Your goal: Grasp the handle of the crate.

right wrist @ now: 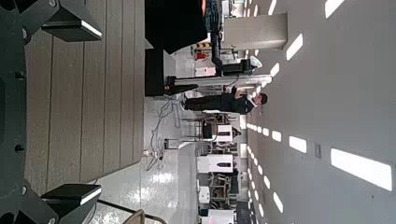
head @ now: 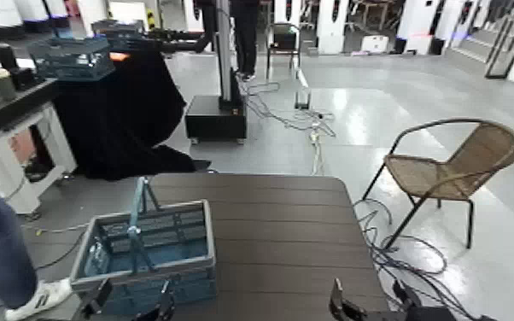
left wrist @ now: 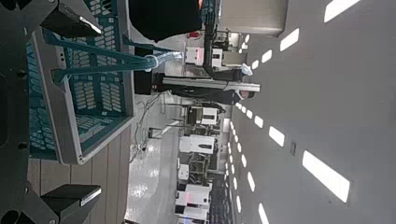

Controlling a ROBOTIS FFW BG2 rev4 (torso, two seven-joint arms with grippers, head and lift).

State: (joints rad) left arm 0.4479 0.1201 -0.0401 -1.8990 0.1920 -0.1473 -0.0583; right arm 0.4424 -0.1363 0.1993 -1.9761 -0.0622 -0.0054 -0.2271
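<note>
The blue-grey lattice crate [head: 145, 252] with a lighter grey rim stands on the left end of the dark slatted table [head: 294, 239]. Its thin teal handle [head: 136, 215] is raised upright over the middle. My left gripper [head: 132, 306] is low at the near edge, just in front of the crate, open and empty. In the left wrist view the crate [left wrist: 89, 89] and its handle [left wrist: 107, 54] lie ahead between the spread fingers [left wrist: 73, 17]. My right gripper [head: 370, 306] is open and empty at the table's near right, over bare slats [right wrist: 84, 103].
A person's leg and white shoe [head: 4, 256] stand by the table's left side. A darker blue crate [head: 73, 58] sits on a black-draped stand at the back left. A wicker chair [head: 452, 166] and floor cables [head: 312, 119] lie to the right and behind.
</note>
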